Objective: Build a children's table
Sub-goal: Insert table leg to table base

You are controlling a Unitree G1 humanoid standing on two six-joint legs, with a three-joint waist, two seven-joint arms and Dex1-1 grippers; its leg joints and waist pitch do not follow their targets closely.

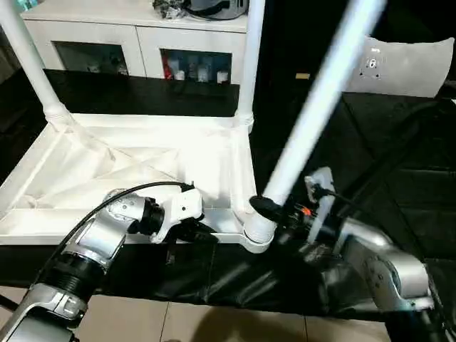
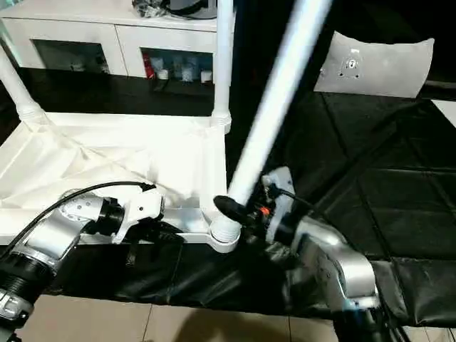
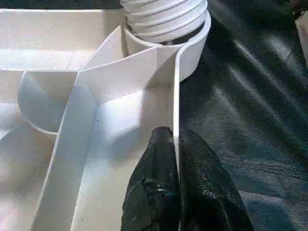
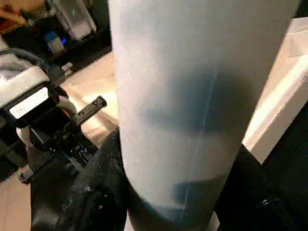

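Observation:
The children's table top (image 1: 239, 171) lies upside down, ribs up, on a black mat. Two white legs (image 1: 28, 50) (image 1: 253, 50) stand upright in its far corner sockets. A third leg (image 1: 320, 100) leans to the right, its threaded foot in the near right corner socket (image 1: 256, 234). My right gripper (image 1: 274, 210) is shut on this leg just above the socket, a black finger (image 4: 96, 183) on each side of it. My left gripper (image 1: 203, 231) is shut on the table top's thin near rim wall (image 3: 175, 96), fingers (image 3: 154, 192) pinching it close to the socket (image 3: 192, 53).
A white cabinet (image 1: 135, 35) with shelves stands behind the table top. A flat pale board (image 1: 406, 68) lies at the back right on the black mat (image 1: 399, 178). Tan floor (image 1: 214, 320) shows past the mat's near edge.

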